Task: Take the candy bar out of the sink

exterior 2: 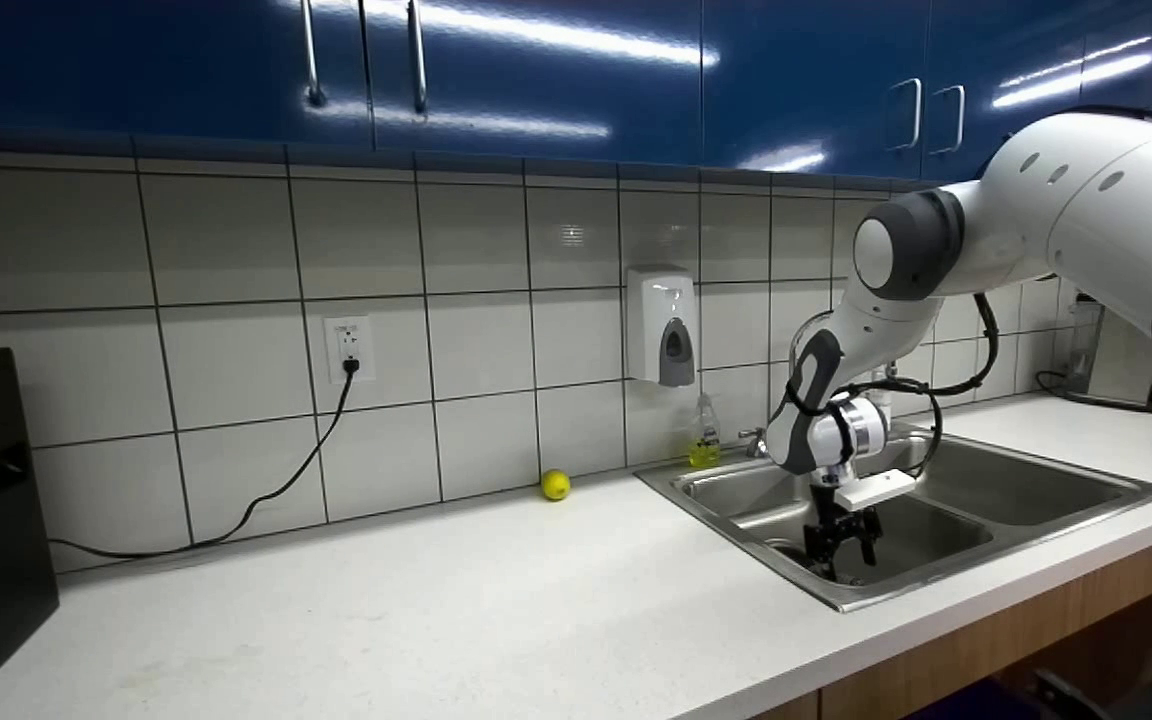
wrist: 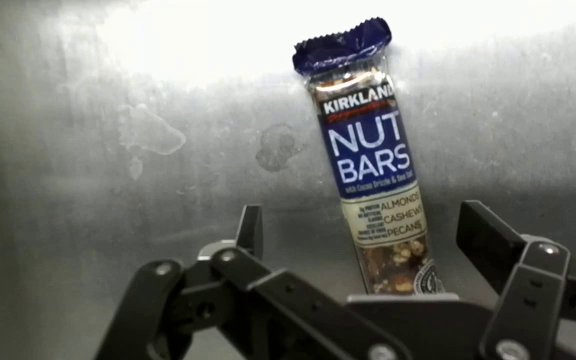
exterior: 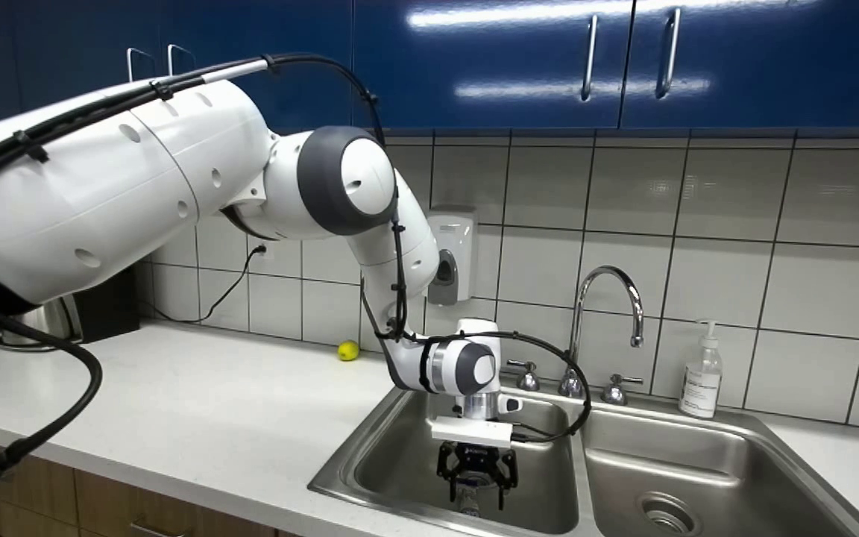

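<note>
Glossy blue wall cabinets [exterior: 474, 67] run across the top, over a wall of pale square tiles [exterior: 545, 186]. Long white desk [exterior: 198, 395] below, wood-fronted drawers [exterior: 116, 500] under it. Big white jointed robot arm [exterior: 228, 164] with grey joints reaches over the desk in both exterior views. Stainless steel double-basin sink [exterior: 584, 485], two rectangular bowls, is set into the desk. Curved chrome faucet [exterior: 609, 270] rises at the sink's back edge; clear pump bottle [exterior: 702, 380] with a white label stands there too. White soap dispenser [exterior: 455, 237] with a grey front hangs on the tiles. Black two-fingered claw [wrist: 362, 225] hangs in the bowl nearer the dispenser: fingers spread wide, no hold on anything that I can see. Candy bar [wrist: 370, 155], oblong, clear wrapper with a blue, black and cream label, lies on the steel of that bowl, slightly slanted in the wrist view. It shows between the fingers, apart from both, steel visible on either side; its lower end I can't see, the claw's body covers it. Small round yellow ball [exterior: 348, 350] sits on the desk, just beside the tiles.
</note>
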You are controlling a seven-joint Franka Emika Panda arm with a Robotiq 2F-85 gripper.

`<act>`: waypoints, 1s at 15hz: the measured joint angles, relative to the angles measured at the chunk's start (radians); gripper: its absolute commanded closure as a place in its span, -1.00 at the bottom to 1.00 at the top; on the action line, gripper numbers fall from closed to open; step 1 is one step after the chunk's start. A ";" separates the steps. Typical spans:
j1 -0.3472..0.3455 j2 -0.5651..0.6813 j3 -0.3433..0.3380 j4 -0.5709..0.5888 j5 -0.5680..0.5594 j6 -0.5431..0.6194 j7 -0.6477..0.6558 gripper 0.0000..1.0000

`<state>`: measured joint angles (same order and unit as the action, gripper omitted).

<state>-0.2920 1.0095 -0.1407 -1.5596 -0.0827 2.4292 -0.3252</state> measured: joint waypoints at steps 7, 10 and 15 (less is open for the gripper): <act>0.000 0.002 0.005 -0.008 0.000 0.023 -0.022 -0.31; -0.002 0.003 0.010 -0.010 0.000 0.023 -0.031 0.16; -0.008 0.004 0.028 -0.009 0.000 0.020 -0.048 0.84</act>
<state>-0.3005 1.0133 -0.1124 -1.5690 -0.0826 2.4491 -0.3727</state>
